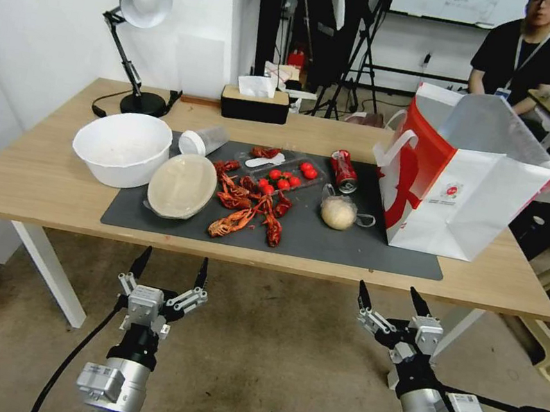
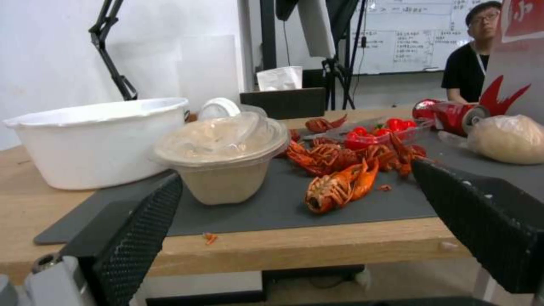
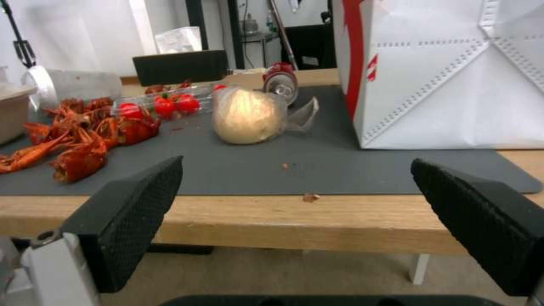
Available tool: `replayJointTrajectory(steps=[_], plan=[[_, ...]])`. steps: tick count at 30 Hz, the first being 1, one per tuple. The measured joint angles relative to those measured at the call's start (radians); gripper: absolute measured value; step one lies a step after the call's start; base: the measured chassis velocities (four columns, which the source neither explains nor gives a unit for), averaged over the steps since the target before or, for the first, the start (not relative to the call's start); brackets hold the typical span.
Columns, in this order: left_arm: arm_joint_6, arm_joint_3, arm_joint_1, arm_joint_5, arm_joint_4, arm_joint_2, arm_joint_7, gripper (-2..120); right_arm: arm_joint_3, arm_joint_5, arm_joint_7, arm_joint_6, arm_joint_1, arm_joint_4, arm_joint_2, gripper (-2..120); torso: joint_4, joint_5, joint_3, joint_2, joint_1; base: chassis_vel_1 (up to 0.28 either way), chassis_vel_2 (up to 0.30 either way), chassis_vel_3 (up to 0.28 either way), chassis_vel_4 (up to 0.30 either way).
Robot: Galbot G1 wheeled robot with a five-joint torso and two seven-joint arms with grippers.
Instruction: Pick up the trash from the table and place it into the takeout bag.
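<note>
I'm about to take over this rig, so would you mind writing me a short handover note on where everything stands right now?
Left gripper: open, holding nothing, short of the table's near edge.
Right gripper: open, holding nothing, also short of the near edge.
On the dark mat: round lidded container beside the white bowl, clear cup on its side, crushed red can, beige wad, crayfish shells mid-mat.
Takeout bag stands open at the mat's right end.
Done: nothing bagged, as far as can be seen.
Left: every piece.
</note>
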Motion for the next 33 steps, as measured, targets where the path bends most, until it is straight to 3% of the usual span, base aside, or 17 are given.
replayJointTrajectory(steps=[12,19,23,33], plan=[[-0.003,-0.004,-0.002,-0.001,0.002,0.002,0.001,100,-0.087,0.000,0.013,-0.108,0.188,-0.027,-0.025,100,0.0001,-0.0001,0.000,0.000,0.000,0.000,0.000,0.000,0.000],[-0.002,-0.002,-0.003,-0.001,0.002,0.007,0.004,100,-0.171,0.104,0.064,-0.256,0.369,-0.055,-0.050,100,0.0005,0.0000,0.000,0.000,0.000,0.000,0.000,0.000,0.000],[-0.002,0.002,-0.003,0.001,0.001,0.021,0.003,100,-0.174,0.137,0.075,-0.291,0.407,-0.057,-0.056,100,-0.0004,-0.0002,0.000,0.000,0.000,0.000,0.000,0.000,0.000],[-0.005,0.002,0.005,0.008,-0.003,0.015,0.003,100,-0.210,0.188,0.079,-0.374,0.528,-0.102,-0.069,100,0.0000,0.0000,0.000,0.000,0.000,0.000,0.000,0.000,0.000]])
